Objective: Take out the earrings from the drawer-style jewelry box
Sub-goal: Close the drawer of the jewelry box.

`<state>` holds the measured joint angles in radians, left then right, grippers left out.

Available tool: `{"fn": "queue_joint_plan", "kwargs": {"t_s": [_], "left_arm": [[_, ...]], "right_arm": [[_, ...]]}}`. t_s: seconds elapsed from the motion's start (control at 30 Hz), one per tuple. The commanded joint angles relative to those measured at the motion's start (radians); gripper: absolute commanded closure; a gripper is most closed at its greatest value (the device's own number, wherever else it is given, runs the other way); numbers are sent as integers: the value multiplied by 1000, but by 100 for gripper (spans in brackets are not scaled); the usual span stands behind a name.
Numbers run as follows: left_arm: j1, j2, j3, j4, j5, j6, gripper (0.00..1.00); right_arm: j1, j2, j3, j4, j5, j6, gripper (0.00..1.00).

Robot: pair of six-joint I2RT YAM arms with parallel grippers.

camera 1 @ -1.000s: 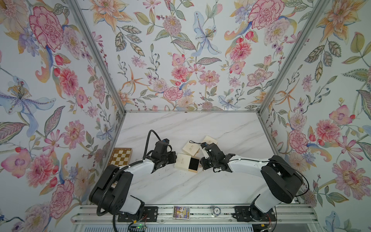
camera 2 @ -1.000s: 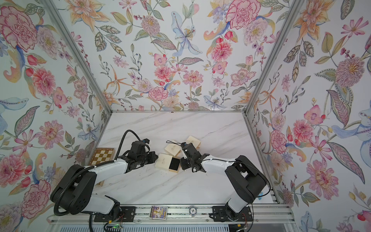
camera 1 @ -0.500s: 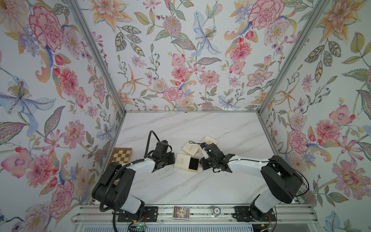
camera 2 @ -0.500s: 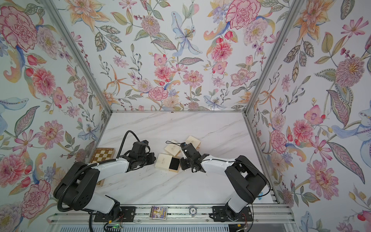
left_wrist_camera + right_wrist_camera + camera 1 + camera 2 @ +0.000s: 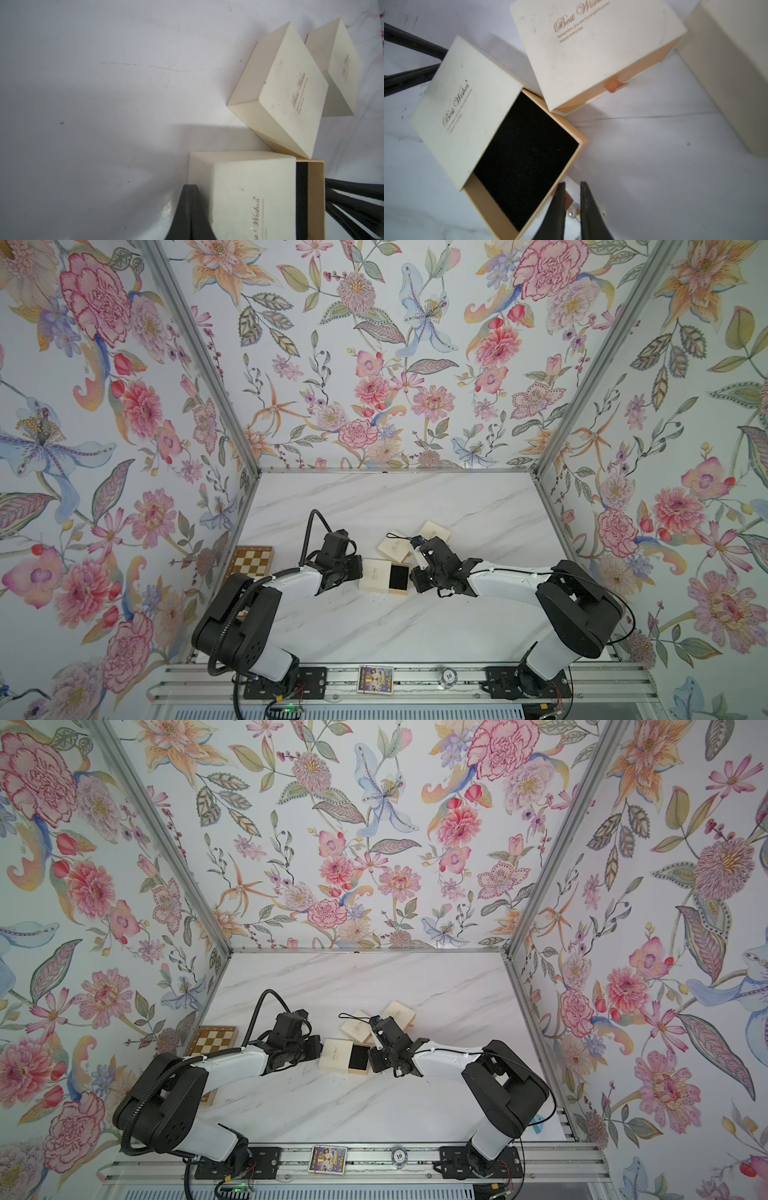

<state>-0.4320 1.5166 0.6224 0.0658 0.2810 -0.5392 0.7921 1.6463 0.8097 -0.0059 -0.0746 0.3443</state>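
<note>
Marble table (image 5: 374,506); right claw (image 5: 572,192) near earrings (image 5: 574,211).

Three cream boxes (image 5: 382,576), one chessboard (image 5: 252,561), two pearl earrings (image 5: 572,212), two arms (image 5: 515,580)

The drawer-style jewelry box (image 5: 383,576) lies flat near the middle of the marble table in both top views (image 5: 344,1056), a cream sleeve with gold "Best Wishes" script and a tan drawer (image 5: 550,166) pulled partway out. In the right wrist view it fills the left half of the frame, and the exposed drawer shows only a bare black velvet pad (image 5: 527,158). A brown pull tab (image 5: 568,200) juts from the drawer's front. The earrings (image 5: 574,211), small white pearl-like beads with a thin gold wire, sit low in that frame just beyond the tab, outside the drawer; whether they rest on the table cannot be told
</note>
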Motion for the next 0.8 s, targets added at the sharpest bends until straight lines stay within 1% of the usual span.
{"fn": "queue_joint_plan", "kwargs": {"t_s": [0.0, 0.27, 0.53, 0.77], "left_arm": [[7, -7, -8, 15, 12, -6, 100], [-1, -7, -34, 48, 35, -30, 100], [-4, -54, -59, 40, 27, -43, 100], [-5, -64, -69, 42, 27, -53, 100]], "right_arm": [[16, 25, 34, 4, -15, -17, 84], [31, 45, 54, 6, -23, -16, 84], [44, 64, 71, 6, -32, -16, 84], [53, 81, 89, 6, -43, -19, 84]]}}
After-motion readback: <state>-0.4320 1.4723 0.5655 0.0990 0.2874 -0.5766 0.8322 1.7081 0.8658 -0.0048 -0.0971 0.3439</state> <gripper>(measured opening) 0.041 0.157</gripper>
